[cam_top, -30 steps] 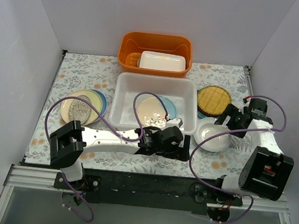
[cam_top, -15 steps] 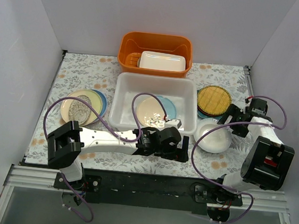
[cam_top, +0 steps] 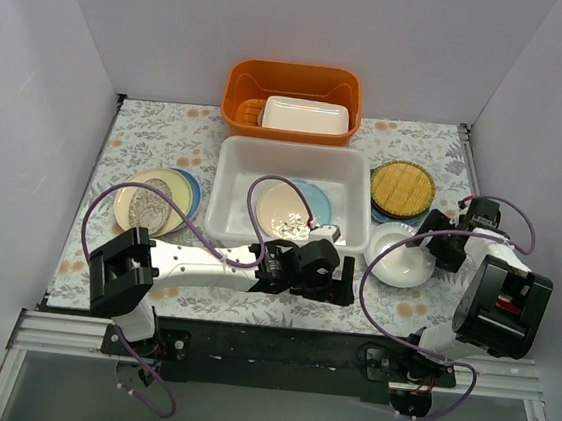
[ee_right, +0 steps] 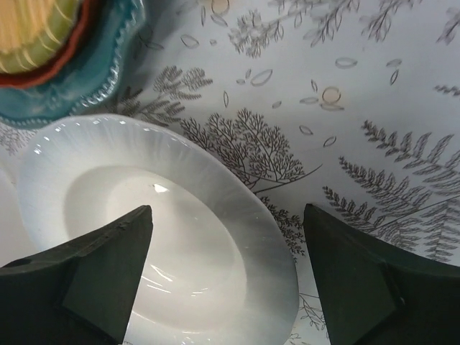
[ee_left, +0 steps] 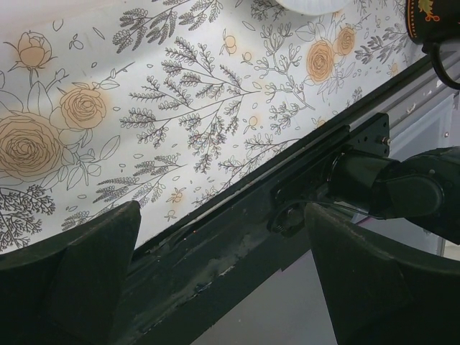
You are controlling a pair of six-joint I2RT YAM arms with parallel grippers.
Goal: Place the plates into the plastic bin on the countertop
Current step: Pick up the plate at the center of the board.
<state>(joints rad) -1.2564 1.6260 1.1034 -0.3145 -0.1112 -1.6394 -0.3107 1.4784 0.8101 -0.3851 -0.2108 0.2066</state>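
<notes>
Off the right front corner of the large white translucent plastic bin (cam_top: pixel 221 189): right end effector (cam_top: pixel 428 248), spread wide, pinching nothing, hovering low at the right rim of the white ribbed round plate (cam_top: pixel 399 260). From its own wrist view, dark fingers (ee_right: pixel 93 280) flanking that rim, one over the plate's well, the other over the bare leaf-printed cloth counter (cam_top: pixel 158 137); impossible to tell whether touching. Looks like the approach to a pickup, grasp not yet made. Calls next for settling onto the rim, pinching it edge-on and lifting clear, then carrying it left over the bin's right wall and letting go inside. Probably awkward: shallow rim lying flat on cloth, little room for a finger underneath.

Just behind that plate, close to the bin's right wall: yellow woven-pattern plate (cam_top: pixel 402 186), stacked above a teal scalloped plate (ee_right: pixel 108 79). Inside the bin already: cream plate (cam_top: pixel 283 209) and light blue plate (cam_top: pixel 317 202). Left of the bin: another stack, topped by a cream speckled plate (cam_top: pixel 151 204). In front of the bin's near wall: left end effector (cam_top: pixel 344 283), likewise spread and empty, over the counter's near edge.
</notes>
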